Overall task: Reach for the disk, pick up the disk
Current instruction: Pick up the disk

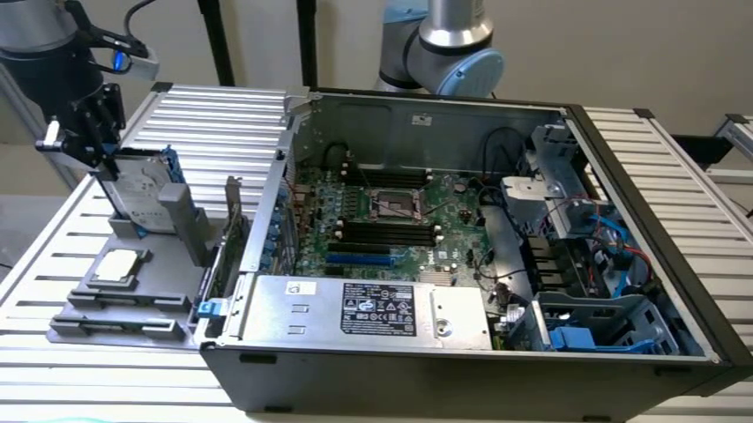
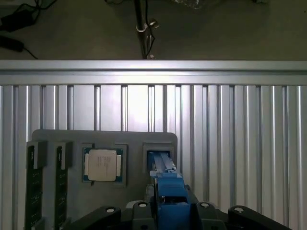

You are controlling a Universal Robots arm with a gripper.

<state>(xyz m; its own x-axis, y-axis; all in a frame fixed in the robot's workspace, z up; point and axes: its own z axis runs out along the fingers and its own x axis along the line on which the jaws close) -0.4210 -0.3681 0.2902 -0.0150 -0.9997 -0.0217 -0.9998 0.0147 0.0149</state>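
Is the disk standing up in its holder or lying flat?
Standing up: the disk stands on edge in a slot of the grey holder, with the gripper at its upper end.

- One gripper [image 1: 106, 166].
- One disk [image 1: 144, 189], on edge, right at the jaws.
- One grey holder [image 1: 165, 280], under the jaws.
- One square chip [image 2: 102, 165], lying flat near the jaws.
- Two dark narrow boards [image 2: 31, 189], on edge, farther from the jaws than the chip.
- One open computer case [image 1: 471, 374], well apart from the jaws.
- One silver box [image 1: 376, 310] with a black label, inside that case.
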